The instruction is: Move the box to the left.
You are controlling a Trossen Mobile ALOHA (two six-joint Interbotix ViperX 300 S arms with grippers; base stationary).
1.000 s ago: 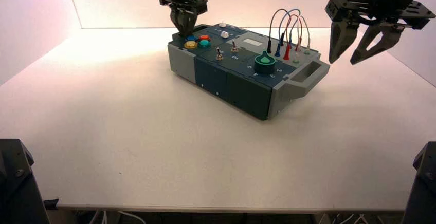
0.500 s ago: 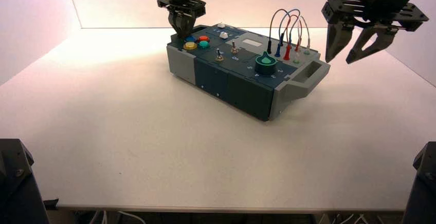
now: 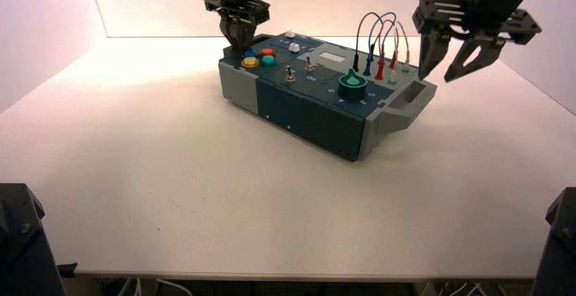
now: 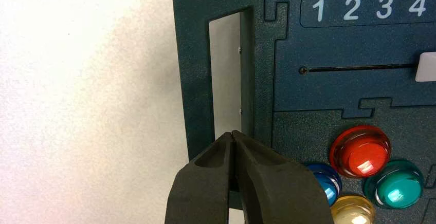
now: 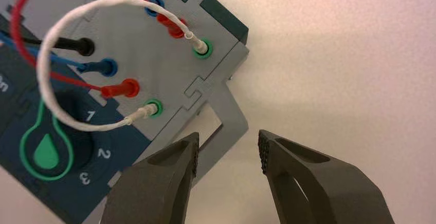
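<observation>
On the table, toward its far side, the box sits at an angle, its right end nearer the camera than its left end. The left gripper is located at the box's left end, over the dark end handle, with its fingers closed together; whether they touch the handle is hard to determine. The blue, yellow, red and green push buttons lie just beside it. The right gripper is positioned near the grey end handle at the right end, fingers wide open, nothing held between them. Looping wires rise from the grey panel behind the green knob.
</observation>
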